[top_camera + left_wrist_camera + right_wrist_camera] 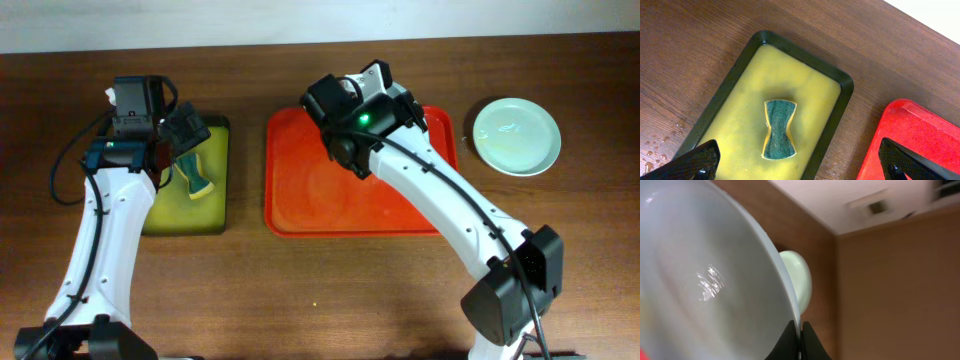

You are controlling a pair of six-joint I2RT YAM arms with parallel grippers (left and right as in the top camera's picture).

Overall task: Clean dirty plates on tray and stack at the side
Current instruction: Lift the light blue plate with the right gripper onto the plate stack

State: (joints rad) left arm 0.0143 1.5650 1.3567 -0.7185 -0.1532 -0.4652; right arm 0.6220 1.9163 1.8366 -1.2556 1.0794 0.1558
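— Which step are you on?

— The stacking end of it, I'd judge. My right claw [800, 341] is pinched tight on the rim of a plate [705, 270], which I hold tilted on edge above the far side of the red tray [330, 190]. From overhead my own arm hides that plate. My wrist view shows it glossy, with no yellow smear on the part I can see.

— And the left one?

— My left claw [802, 161] is spread wide and grips nothing. It hangs over the sponge tray [762, 37], which sits just left of the red tray. The sponge [778, 129] lies flat in the middle of it, between my fingertips and apart from both. So I take the wiping of this plate to be done, though I can't rule out that a scrub is about to start.

— Where's the stack?

— On the table [300, 300], just right of the red tray near its far corner, lies the other plate [515, 136]. Whether that is one plate or two nested, I cannot tell. The part of the red tray that shows holds no plates.

— What does the next move call for?

— Swinging the held plate rightward past the red tray's rim, levelling it, and centring it over the other plate before I let go. I'm gripping only the edge, so a hasty turn could let it slip, and an off-centre release would leave it sitting crooked.
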